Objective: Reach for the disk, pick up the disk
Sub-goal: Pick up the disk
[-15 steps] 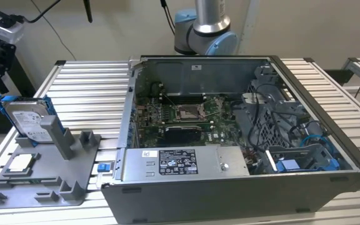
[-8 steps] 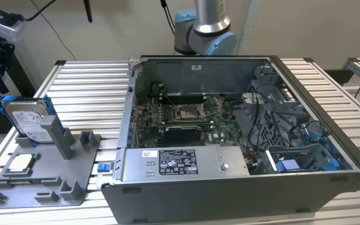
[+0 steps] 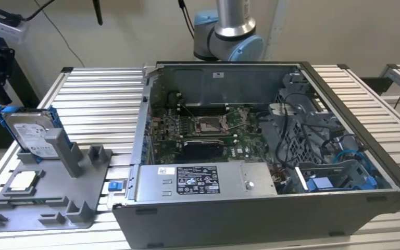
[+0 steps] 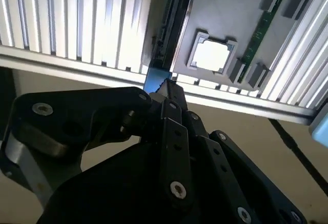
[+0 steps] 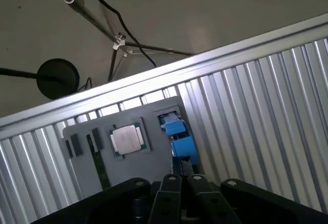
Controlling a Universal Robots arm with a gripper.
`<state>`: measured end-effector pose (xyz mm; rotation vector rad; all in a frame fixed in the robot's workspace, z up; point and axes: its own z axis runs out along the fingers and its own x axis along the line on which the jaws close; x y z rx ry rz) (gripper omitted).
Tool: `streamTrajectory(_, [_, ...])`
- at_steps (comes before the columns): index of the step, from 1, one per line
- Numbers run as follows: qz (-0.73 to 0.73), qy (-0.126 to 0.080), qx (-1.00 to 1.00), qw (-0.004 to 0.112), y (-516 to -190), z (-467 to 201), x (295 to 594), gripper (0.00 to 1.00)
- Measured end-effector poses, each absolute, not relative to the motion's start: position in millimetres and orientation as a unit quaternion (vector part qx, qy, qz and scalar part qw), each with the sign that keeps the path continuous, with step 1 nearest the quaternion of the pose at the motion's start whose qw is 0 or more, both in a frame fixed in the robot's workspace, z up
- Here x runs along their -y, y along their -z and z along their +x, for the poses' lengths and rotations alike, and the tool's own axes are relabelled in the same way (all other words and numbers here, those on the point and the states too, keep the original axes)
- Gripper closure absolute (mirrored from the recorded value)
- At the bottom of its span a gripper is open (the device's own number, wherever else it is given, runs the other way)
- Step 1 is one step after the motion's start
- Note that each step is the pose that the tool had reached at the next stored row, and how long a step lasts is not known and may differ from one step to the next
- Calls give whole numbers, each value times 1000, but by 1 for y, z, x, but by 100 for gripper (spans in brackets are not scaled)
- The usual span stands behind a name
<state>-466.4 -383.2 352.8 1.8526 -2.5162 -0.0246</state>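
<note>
Just beyond the gripper in the second wrist view, the disk stands on edge in the grey stand. Its blue frame is the part nearest the gripper; near, no contact as far as I can tell. Reach step, grasp not yet made. Jaws look pressed together, holding nothing. Pickup calls for parting them and straddling the thin top edge squarely.

Room lies open above the disk and on the exterior view's left; posts crowd its right, case beyond.
</note>
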Motion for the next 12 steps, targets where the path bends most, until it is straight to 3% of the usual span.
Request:
streamTrajectory(11, [640,7,769,9,-351,-466,383,100])
streamTrajectory(12, [640,7,769,9,-351,-466,383,0])
